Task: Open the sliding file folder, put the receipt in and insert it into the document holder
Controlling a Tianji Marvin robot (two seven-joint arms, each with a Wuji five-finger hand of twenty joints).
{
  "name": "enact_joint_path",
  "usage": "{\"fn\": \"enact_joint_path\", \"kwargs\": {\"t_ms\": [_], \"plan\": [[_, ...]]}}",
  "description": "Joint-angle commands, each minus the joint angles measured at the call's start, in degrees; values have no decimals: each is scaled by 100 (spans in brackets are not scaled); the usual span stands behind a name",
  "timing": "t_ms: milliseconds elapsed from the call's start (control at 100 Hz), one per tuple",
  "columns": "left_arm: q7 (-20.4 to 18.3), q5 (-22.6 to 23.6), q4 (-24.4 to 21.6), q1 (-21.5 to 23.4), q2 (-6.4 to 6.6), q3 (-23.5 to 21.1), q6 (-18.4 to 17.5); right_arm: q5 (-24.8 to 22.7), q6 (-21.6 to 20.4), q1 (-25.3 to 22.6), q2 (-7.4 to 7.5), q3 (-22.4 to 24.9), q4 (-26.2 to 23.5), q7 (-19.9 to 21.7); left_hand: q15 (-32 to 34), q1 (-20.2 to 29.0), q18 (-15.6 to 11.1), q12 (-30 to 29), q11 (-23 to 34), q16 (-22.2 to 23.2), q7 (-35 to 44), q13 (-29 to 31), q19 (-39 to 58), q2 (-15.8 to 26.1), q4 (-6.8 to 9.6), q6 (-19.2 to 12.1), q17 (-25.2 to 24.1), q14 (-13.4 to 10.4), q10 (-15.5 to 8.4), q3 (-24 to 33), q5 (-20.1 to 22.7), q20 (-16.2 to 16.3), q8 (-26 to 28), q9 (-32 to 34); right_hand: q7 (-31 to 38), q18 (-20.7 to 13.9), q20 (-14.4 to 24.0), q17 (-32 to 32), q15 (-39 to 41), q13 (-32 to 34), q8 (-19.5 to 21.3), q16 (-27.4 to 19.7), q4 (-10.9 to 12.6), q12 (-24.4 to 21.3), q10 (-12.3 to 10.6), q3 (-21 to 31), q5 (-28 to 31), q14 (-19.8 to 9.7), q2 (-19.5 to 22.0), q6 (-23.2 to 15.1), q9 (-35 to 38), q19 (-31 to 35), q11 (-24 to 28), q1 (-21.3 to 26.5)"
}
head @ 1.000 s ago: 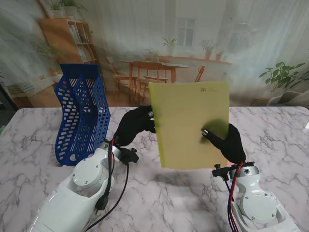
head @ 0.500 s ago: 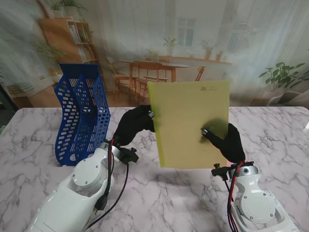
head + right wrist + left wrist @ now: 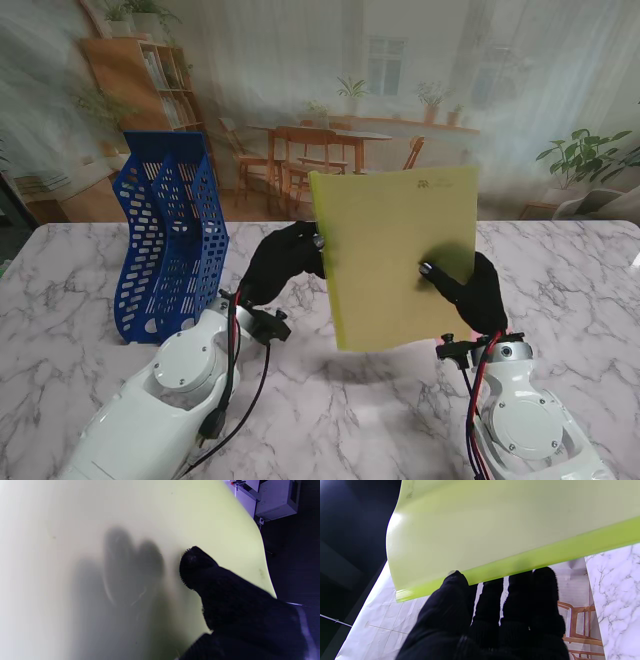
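The file folder [image 3: 396, 258] is a thin, yellow-green plastic sheet, translucent enough that dark finger shadows show through it in the right wrist view [image 3: 130, 562]. It has a small printed logo near its far right corner and a denser green strip along one long edge (the spine, seen in the left wrist view [image 3: 545, 552]). It is held upright in the air over the middle of the marble table [image 3: 330, 400], its near edge clear of the surface, and it bows slightly rather than hanging flat.

Compared with a second ago, the folder sits almost where it was; its near edge has tipped a little, the near right corner now slightly higher than before, and both forearms have edged slightly inward. The blue document holder [image 3: 168, 240] has not moved and stands far left on the table, well apart from the folder.

The left hand [image 3: 283, 260] is clamped on the folder's left edge, fingers [image 3: 540, 590] touching the green spine. The right hand [image 3: 472, 290] pinches the folder near its right side, thumb on the near face [image 3: 192, 562] and the other fingers behind the sheet. The receipt cannot be made out in any view.
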Motion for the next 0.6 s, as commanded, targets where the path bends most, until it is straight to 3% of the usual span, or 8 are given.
{"fn": "enact_joint_path", "kwargs": {"t_ms": [0, 90, 230, 590], "plan": [[-144, -7, 23, 7, -3, 37, -30, 6, -1, -2, -28, -15, -15, 18, -9, 330, -265, -100, -17, 68, -22, -98, 47, -144, 177, -223, -33, 86, -71, -91, 1, 28, -65, -198, 524, -193, -97, 49, 361, 203, 238, 124, 99, 94, -11, 415, 183, -65, 193, -691, 115, 170, 275, 340], [-178, -22, 29, 5, 4, 31, -72, 3, 19, -4, -28, -21, -15, 18, -24, 343, -262, -134, -15, 72, -80, -114, 28, -51, 148, -355, -66, 91, -74, -137, 92, 32, -33, -208, 524, -178, -97, 47, 363, 200, 238, 129, 99, 93, -8, 413, 181, -55, 202, -693, 115, 174, 280, 339], [-126, -25, 37, -2, -10, 37, -109, 3, 54, 25, -39, -53, 15, -14, 185, 346, -235, -3, 208, 151, 433, 210, 314, -3, 62, -290, 193, 41, -81, 23, 667, 148, 279, 294, 524, -175, -99, 46, 358, 192, 236, 135, 99, 88, -10, 407, 178, -63, 210, -689, 109, 177, 283, 338], [2, 183, 215, -87, -49, 208, -115, -191, -29, 270, -165, -272, 85, -561, 324, 346, -313, 89, 282, 165, 731, 409, 476, -52, 110, -264, 428, -29, -112, -31, 689, 138, 288, 504, 581, -184, -84, 138, 461, 294, 299, 196, 100, 144, -34, 388, 190, -93, 233, -795, 148, 251, 394, 341]]}}
